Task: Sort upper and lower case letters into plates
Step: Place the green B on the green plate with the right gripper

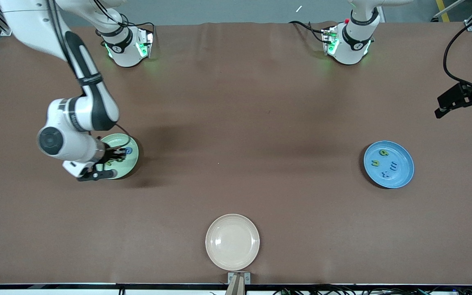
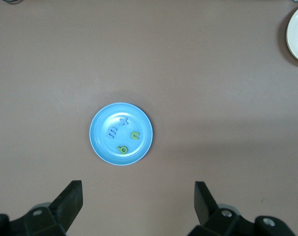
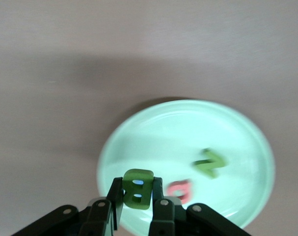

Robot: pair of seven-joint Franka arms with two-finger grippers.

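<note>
We are holding the green B (image 3: 138,189) pinched between the closed fingers of the right gripper (image 3: 137,202), over the pale green plate (image 3: 247,142), where a green N (image 3: 210,162) and a red letter (image 3: 180,190) are already lying. It looks light, stiff and small, so gripping its side edges seems safest. Our left gripper (image 2: 138,201) is waiting with jaws wide apart, high over the blue plate (image 2: 100,141) holding four small letters (image 2: 122,133).

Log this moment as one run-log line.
right tool: shut on green B, over pale green plate | left tool: open, waiting above blue plate
</note>
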